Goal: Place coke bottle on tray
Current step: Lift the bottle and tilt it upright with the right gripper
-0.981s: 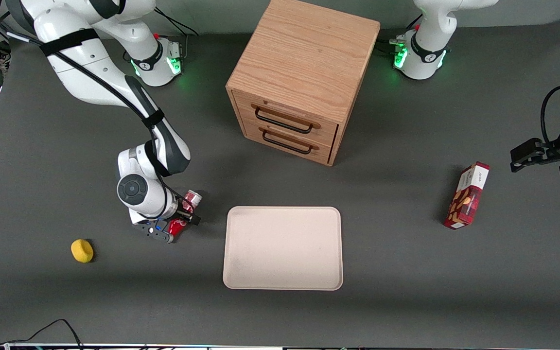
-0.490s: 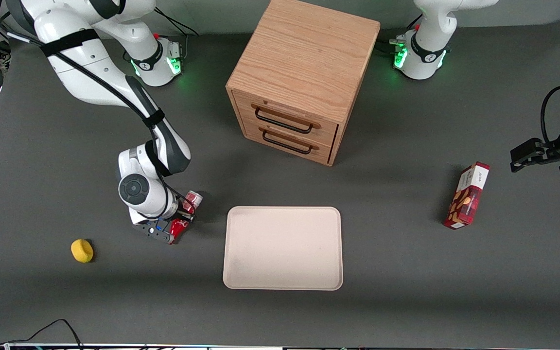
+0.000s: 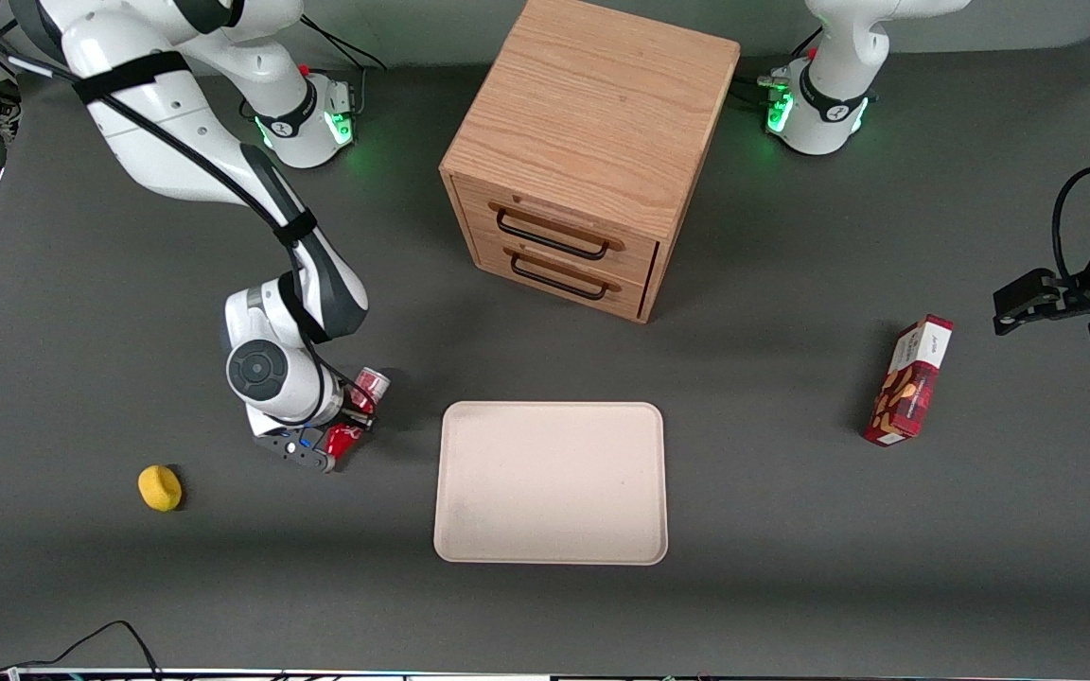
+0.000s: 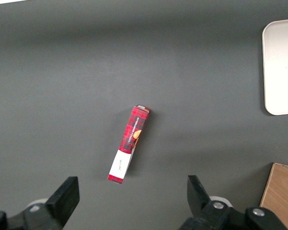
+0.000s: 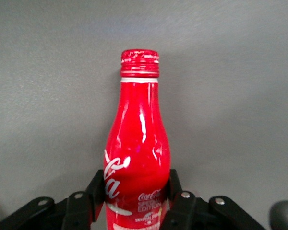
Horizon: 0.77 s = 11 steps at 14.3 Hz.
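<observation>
The coke bottle (image 3: 357,409) is red with white script. It lies on the dark table beside the tray's short edge, toward the working arm's end. Its silvery base end (image 3: 374,380) points away from the front camera. My right gripper (image 3: 351,418) is shut on its body. In the right wrist view the fingers (image 5: 97,184) press both sides of the bottle (image 5: 137,143), and the red cap (image 5: 140,62) points away from the wrist. The cream-beige tray (image 3: 550,482) lies flat and holds nothing. Its corner also shows in the left wrist view (image 4: 281,67).
A wooden drawer cabinet (image 3: 592,161) stands farther from the front camera than the tray. A small yellow object (image 3: 160,488) lies toward the working arm's end. A red snack box (image 3: 909,381) lies toward the parked arm's end; it also shows in the left wrist view (image 4: 129,143).
The fingers have closed in on the bottle. The gripper and the bottle have stayed in place.
</observation>
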Available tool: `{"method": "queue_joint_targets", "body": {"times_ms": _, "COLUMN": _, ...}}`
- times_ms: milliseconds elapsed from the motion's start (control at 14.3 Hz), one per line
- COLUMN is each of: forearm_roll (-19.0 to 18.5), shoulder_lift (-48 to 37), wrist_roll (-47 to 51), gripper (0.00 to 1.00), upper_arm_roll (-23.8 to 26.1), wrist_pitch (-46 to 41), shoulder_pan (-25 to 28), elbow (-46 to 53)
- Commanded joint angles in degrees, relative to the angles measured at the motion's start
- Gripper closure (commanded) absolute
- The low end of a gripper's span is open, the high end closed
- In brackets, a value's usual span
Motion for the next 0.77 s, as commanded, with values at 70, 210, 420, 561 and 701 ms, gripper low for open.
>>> {"method": "queue_joint_targets", "body": {"times_ms": 70, "forearm_roll": 0.1, "shoulder_lift": -12.3, "wrist_roll": -3.5, "gripper": 1.0, "upper_arm_roll": 0.8, "wrist_pitch": -12.9, "shoulder_pan": -0.3, "elbow": 0.1}}
{"method": "queue_joint_targets", "body": {"times_ms": 210, "forearm_roll": 2.8, "shoulder_lift": -16.4, "wrist_roll": -5.7, "gripper": 1.0, "upper_arm_roll": 1.0, "wrist_pitch": -19.8, "shoulder_pan": -0.3, "elbow": 1.9}}
{"method": "queue_joint_targets", "body": {"times_ms": 420, "forearm_roll": 5.0, "shoulder_lift": -21.6, "wrist_roll": -7.8, "gripper": 1.0, "upper_arm_roll": 1.1, "wrist_pitch": -28.1, "shoulder_pan": -0.3, "elbow": 5.2}}
{"method": "queue_joint_targets", "body": {"times_ms": 561, "forearm_roll": 6.1, "shoulder_lift": -22.7, "wrist_roll": -9.6, "gripper": 1.0, "upper_arm_roll": 1.0, "wrist_pitch": -34.8, "shoulder_pan": -0.3, "elbow": 10.0}}
{"method": "queue_joint_targets", "body": {"times_ms": 701, "forearm_roll": 6.2, "shoulder_lift": -22.6, "wrist_roll": -11.3, "gripper": 1.0, "upper_arm_roll": 1.0, "wrist_pitch": -41.5, "shoulder_pan": -1.1, "elbow": 15.9}}
